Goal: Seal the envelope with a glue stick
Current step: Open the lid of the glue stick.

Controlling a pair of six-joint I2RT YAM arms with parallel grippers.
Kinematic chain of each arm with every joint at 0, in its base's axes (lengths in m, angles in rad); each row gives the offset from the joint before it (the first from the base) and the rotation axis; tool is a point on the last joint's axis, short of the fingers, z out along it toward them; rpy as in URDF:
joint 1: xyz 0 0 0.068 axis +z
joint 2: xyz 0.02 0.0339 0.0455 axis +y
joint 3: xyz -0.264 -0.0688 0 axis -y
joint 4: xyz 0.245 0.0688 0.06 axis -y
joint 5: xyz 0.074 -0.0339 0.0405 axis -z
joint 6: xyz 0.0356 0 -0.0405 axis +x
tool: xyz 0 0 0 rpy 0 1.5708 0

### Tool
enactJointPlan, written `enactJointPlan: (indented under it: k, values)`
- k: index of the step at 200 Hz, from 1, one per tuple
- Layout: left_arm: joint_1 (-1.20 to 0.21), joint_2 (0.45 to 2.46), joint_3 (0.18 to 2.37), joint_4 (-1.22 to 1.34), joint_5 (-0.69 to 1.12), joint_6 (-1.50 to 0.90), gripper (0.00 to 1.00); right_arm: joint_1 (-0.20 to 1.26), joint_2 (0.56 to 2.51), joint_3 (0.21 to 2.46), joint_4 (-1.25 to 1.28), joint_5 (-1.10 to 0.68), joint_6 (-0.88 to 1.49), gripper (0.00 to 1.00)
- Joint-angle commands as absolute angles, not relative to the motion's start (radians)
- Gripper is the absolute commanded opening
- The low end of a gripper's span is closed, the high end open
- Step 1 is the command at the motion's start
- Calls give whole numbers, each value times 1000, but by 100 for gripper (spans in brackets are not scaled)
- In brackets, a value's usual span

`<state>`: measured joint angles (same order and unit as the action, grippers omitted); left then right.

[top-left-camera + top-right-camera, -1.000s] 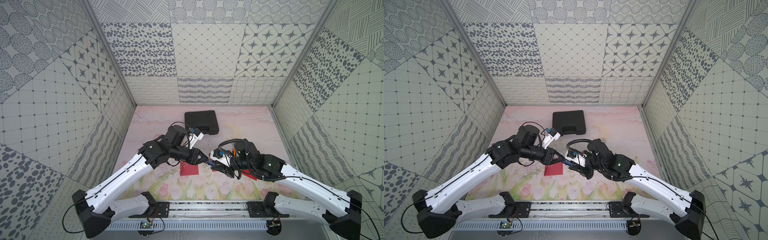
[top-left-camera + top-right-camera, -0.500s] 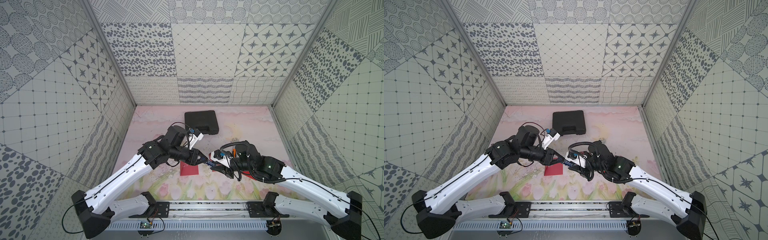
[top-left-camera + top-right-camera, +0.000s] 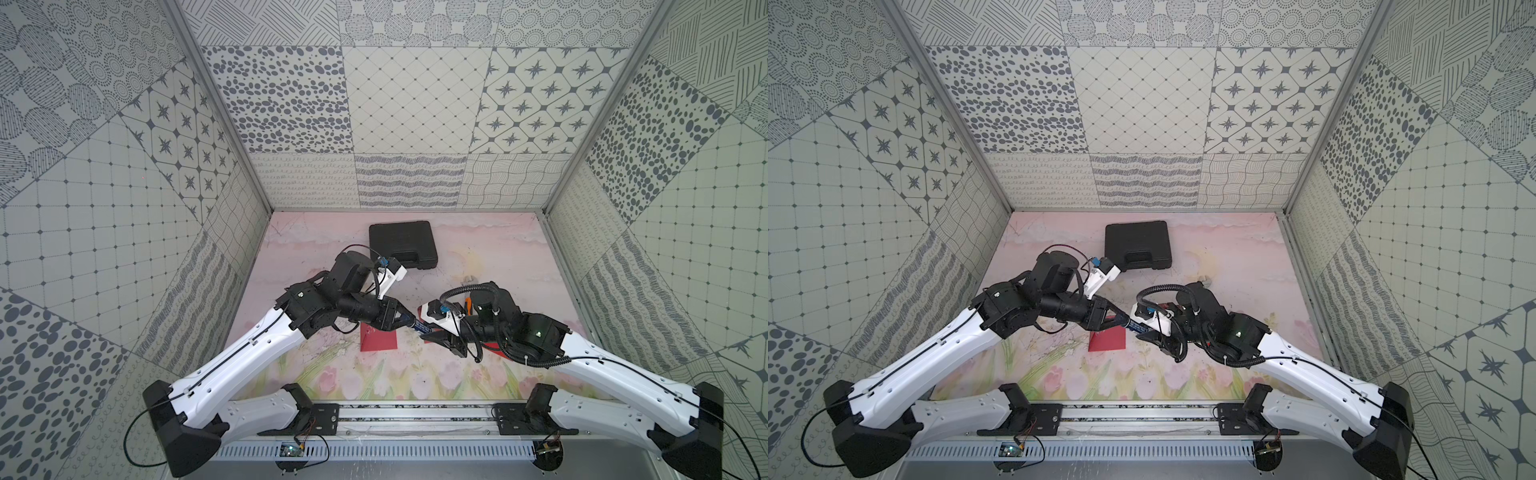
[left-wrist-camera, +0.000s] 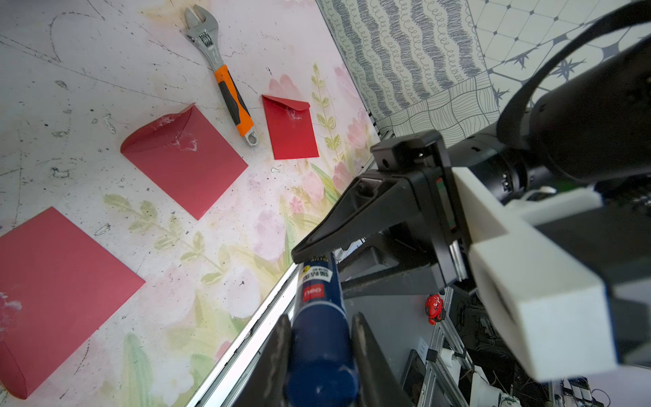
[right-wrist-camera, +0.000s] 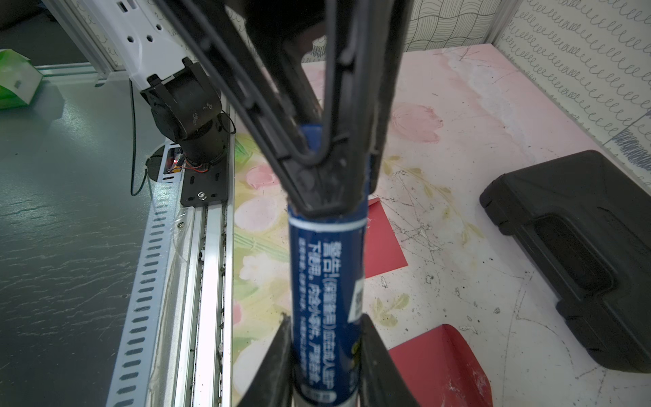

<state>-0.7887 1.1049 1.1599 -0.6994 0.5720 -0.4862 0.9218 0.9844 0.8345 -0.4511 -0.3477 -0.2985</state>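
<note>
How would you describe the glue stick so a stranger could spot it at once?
Find the flowered pink table and the red envelope near its middle. Above it, the left tool and right tool both grip the glue stick: a short dark-blue tube with white print, unlike the flat envelopes or orange-handled wrench.

Robot lab cell: patterned panel walls [image 3: 415,104], aluminium mounting rail [image 3: 415,419].

glue stick [image 5: 326,267]: cap end buried between the left hand [image 5: 329,201] fingers; tail end runs off the view's edge, right wrist view.
glue stick print: too small to read in both top views.
wrench [image 3: 467,302]: only an orange sliver and the grey jaw head show past the right arm [image 3: 536,332], in a top view.
red envelope [image 4: 53,278]: cut by the view's edge, left wrist view.
black case [image 5: 581,246]: one side cut off, right wrist view.
</note>
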Motion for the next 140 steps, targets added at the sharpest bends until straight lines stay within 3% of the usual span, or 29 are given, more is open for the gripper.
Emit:
enactJointPlan:
  k: [1, 140]
  values:
    - [-787, 1075, 1170, -669, 608, -459, 3, 913, 980, 780, -637, -272, -277, 0]
    - [-774, 1056, 1201, -724, 572, -436, 3, 914, 980, 768, -630, -271, -275, 0]
